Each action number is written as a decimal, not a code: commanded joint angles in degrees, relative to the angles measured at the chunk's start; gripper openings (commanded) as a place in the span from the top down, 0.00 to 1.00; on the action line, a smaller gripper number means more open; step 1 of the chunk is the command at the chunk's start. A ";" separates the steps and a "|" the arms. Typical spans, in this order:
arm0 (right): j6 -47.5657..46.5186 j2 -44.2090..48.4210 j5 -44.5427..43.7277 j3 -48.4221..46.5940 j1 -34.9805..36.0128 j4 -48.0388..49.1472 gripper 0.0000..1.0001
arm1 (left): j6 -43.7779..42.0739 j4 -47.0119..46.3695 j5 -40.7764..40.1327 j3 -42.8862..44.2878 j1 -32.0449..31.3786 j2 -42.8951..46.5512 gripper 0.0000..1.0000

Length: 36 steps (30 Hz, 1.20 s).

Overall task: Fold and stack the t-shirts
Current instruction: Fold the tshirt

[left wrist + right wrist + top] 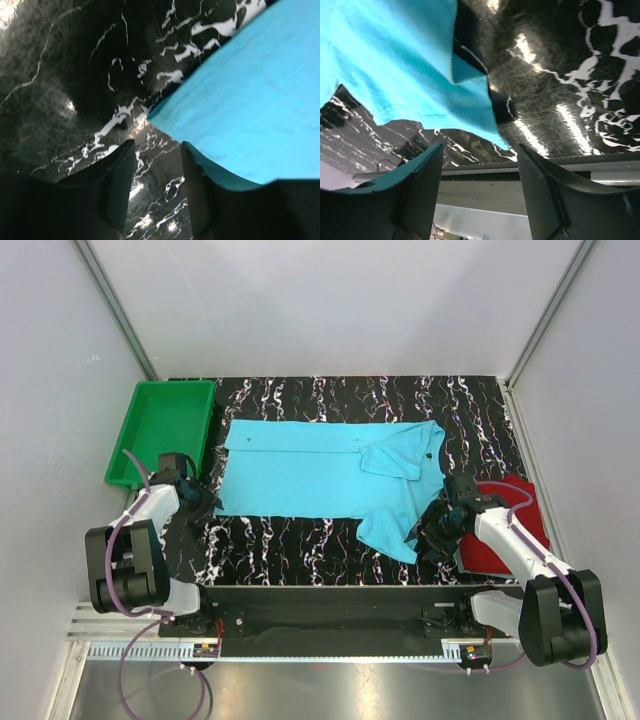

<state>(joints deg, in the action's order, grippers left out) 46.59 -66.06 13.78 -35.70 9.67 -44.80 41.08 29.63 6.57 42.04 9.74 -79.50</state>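
The turquoise t-shirt (pixel 320 475) lies spread on the black marbled table (pixel 290 545), one sleeve folded in at the right, another hanging toward the near edge. The dark red t-shirt (pixel 515 530), a folded rectangle, lies at the right, partly under my right arm. My left gripper (pixel 205 502) is open at the shirt's near left corner (pixel 152 116), fingers (pixel 117 175) low over the table. My right gripper (pixel 428 535) is open at the near right sleeve tip (pixel 502 145), empty.
A green plastic tray (pixel 165 430) stands at the back left, close to my left arm. White walls enclose the table on three sides. The table's near edge and metal rail (pixel 485 175) show just beyond my right fingers.
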 commanded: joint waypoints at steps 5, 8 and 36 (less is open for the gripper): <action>-3.17 1.72 3.10 0.37 -0.27 1.12 0.33 | 1.02 -9.68 -1.12 -0.38 0.63 -5.92 0.61; -2.56 3.22 2.92 0.81 -0.27 0.85 0.32 | 1.37 -10.46 -1.73 -0.47 0.63 -7.50 0.63; -1.94 -7.07 3.63 0.46 0.17 3.92 0.48 | -3.02 -6.42 -2.53 1.29 0.63 -5.05 1.00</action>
<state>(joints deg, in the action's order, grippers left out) 44.01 -73.52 16.84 -34.37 9.65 -42.57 39.90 20.64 6.63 42.37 10.09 -85.91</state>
